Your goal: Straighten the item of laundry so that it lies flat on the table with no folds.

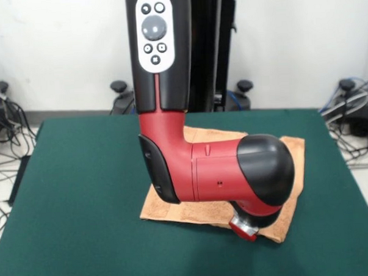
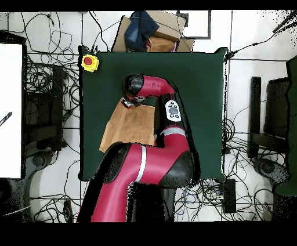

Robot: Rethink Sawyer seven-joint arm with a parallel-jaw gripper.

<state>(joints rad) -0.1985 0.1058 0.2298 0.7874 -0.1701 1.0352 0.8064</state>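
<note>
The red and black robot arm (image 1: 216, 173) bends low over the big dark green felt table (image 1: 82, 191). Its gripper (image 1: 244, 228) points down at the small peach-orange terry-cloth towel (image 1: 199, 212). Only a red ring and a bit of grey metal peek out under the arm's round black end, so I cannot tell if the gripper is open or closed, or if it has hold of the cloth.

The towel lies right under the gripper and spreads away from it across the middle of the table. In the front view the gripper sits over the towel's near edge, close to one corner. The arm hides much of the cloth there.

From above, the gripper (image 2: 134, 102) is at one corner of the towel (image 2: 129, 126), and the rest of the cloth reaches from it toward the robot's base. It looks mostly flat, with straight edges and no big folds that I can see.

A yellow box with a red button (image 2: 89, 62) sits on a table corner, well apart from the gripper.
</note>
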